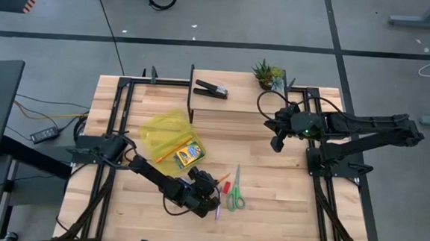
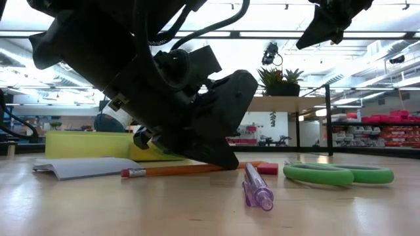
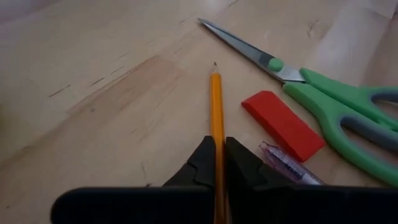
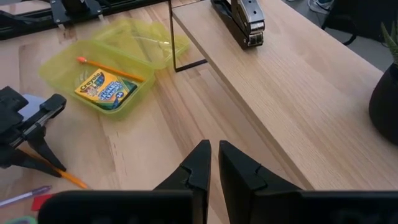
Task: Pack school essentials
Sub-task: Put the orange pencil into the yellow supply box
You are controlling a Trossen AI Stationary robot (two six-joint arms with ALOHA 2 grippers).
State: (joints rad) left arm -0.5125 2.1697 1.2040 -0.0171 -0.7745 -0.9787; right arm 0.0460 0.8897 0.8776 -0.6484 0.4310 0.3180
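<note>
The left tool [image 3: 217, 163] is clenched on a slim orange pencil [image 3: 216, 106] lying on open wooden tabletop [image 3: 112, 93], beside the flat red eraser [image 3: 283, 124] and green-handled scissors [image 3: 323, 93]. The right tool [image 4: 208, 163] hovers closed near the raised shelf edge [image 4: 236, 112].

Two orange pencils: one pencil in the case [image 4: 109, 70], one pencil on the table [image 3: 217, 118]. One crayon box [image 1: 188, 155], at 10 o'clock from the one pair of scissors [image 1: 235, 197]. One red eraser [image 3: 283, 124], one pen [image 2: 257, 187], one yellow-green case [image 1: 166, 131], one stapler [image 1: 211, 89], one potted plant [image 1: 269, 74], one pale notepad [image 2: 85, 166].
</note>
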